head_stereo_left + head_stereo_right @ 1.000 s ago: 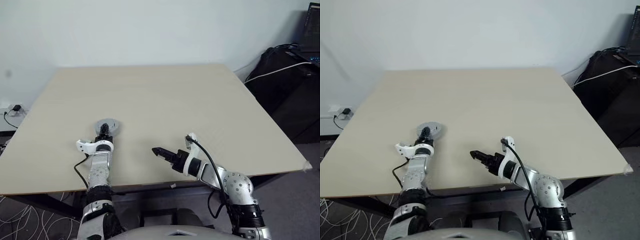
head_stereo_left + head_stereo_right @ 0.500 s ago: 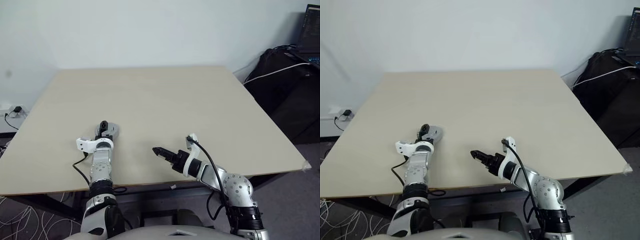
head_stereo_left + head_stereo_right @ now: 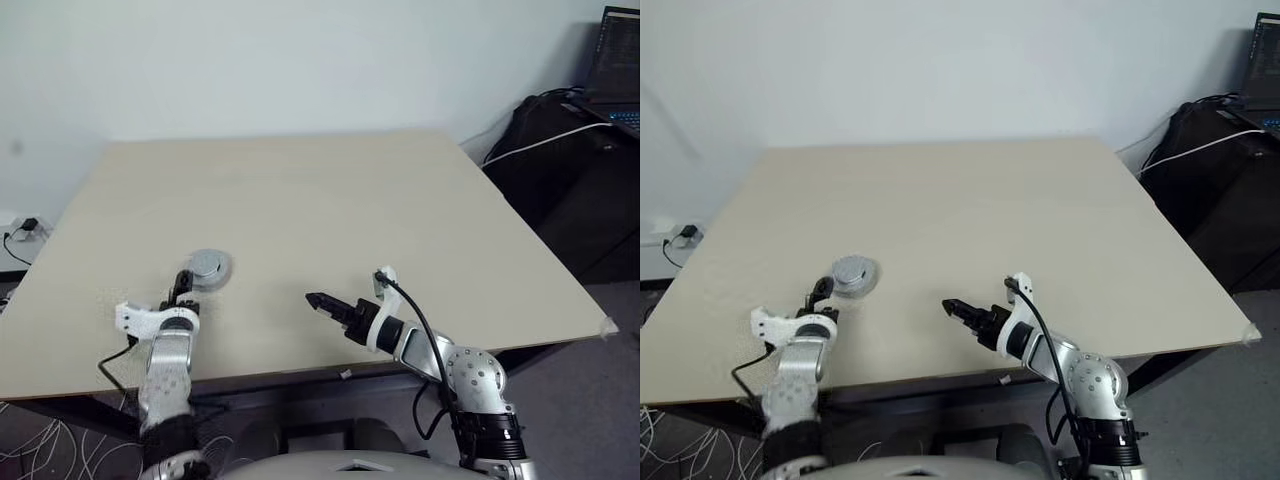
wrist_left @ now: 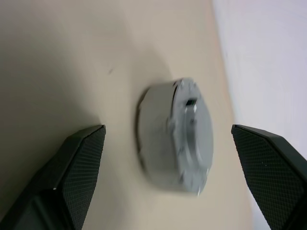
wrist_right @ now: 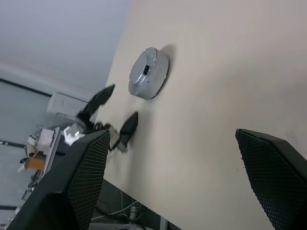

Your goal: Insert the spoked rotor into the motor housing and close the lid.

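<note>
— Silvery-grey, that round lid [image 3: 207, 266]: where does it lie?
— Flat on the pale worktop [image 3: 330, 190], near the front edge toward the left corner, capping a closed round unit; nothing touches it.
— And the left gripper [image 3: 181, 284]?
— Just short of the lid on the front-edge side, jaws wide, holding nothing.
— The right gripper [image 3: 312, 300]?
— Over the middle of the front edge, well apart from the lid, pointing left, jaws spread wide and holding nothing.

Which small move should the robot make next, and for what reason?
Probably draw the left gripper a bit further off. The lid lies closed over the assembly on the table; both grippers are open and hold nothing, the right gripper apart.
</note>
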Controlling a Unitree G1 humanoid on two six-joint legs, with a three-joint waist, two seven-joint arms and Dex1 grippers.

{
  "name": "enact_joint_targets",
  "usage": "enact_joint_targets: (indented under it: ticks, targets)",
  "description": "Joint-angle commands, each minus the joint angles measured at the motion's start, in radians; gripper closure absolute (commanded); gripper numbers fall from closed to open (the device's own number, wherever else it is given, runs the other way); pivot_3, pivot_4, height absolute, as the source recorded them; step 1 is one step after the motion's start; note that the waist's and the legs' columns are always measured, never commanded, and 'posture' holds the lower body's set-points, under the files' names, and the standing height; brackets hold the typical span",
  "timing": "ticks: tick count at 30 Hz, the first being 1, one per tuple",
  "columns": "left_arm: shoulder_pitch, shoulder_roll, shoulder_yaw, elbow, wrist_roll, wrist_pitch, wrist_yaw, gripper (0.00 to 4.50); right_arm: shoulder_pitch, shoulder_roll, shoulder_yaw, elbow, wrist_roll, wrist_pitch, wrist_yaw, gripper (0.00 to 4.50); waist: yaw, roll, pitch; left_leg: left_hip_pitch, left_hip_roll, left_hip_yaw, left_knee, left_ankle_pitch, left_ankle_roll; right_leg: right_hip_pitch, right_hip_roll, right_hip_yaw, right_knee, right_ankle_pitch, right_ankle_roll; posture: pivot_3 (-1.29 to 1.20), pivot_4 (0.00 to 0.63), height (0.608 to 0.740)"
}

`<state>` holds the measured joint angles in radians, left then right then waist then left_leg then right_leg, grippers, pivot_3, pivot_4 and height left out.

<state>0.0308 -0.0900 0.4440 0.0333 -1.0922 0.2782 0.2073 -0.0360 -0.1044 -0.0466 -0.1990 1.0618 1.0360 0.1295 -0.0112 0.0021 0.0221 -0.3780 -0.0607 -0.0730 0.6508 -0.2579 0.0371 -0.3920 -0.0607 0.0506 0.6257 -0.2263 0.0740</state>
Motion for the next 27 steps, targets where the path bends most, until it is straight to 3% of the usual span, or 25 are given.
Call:
enact_joint_targets:
  ticks: [1,5,9,16,21,27]
  targets:
    - [0.115,-0.169,-0.088,-0.097,-0.039,0.067,0.052,0.03,-0.027,0.006,-0.002,-0.024,0.006,0.003,0.018,0.0,0.0,0.002,-0.002,0.0,0.0,0.0,0.0,0.0,-0.001,0.0,0.0,0.0,0.0,0.0,0.0,0.0,0.0,0.74]
    - [0.203,-0.086,-0.214,-0.243,0.011,0.112,-0.037,0.03,-0.028,-0.011,0.015,-0.046,-0.041,-0.037,0.043,0.0,0.001,0.004,-0.003,0.0,0.0,0.0,0.001,-0.001,-0.001,0.001,0.0,0.0,0.0,-0.003,0.005,0.0,0.0,0.74]
    - [0.252,0.068,-0.398,-0.348,0.277,0.045,-0.182,0.03,0.007,-0.088,0.17,-0.106,-0.329,-0.298,0.155,0.0,0.001,0.003,-0.003,0.0,-0.001,0.001,0.001,-0.002,-0.003,0.001,-0.001,0.0,-0.001,-0.003,0.005,0.0,0.0,0.74]
    - [0.271,0.232,-0.565,-0.281,0.758,-0.218,-0.312,0.03,0.103,-0.109,0.25,-0.071,-0.621,-0.673,0.244,0.0,-0.007,0.006,-0.002,0.0,0.002,0.003,-0.003,-0.001,-0.007,-0.002,0.002,0.001,0.0,-0.004,0.004,0.0,0.0,0.74]
    - [0.28,0.279,-0.629,-0.191,0.97,-0.428,-0.359,0.03,0.176,-0.155,0.285,-0.032,-0.787,-0.852,0.262,0.0,0.005,0.006,-0.002,0.0,0.001,0.003,-0.003,-0.002,-0.006,-0.001,0.0,0.0,0.0,-0.004,0.005,0.0,0.0,0.74]
    - [0.295,0.256,-0.631,-0.157,1.019,-0.5,-0.373,0.03,0.246,-0.134,0.266,-0.02,-0.861,-0.953,0.229,0.0,0.008,0.006,-0.001,0.0,0.002,0.002,-0.002,-0.002,-0.006,-0.002,-0.001,0.0,0.001,-0.005,0.006,0.0,0.0,0.74]
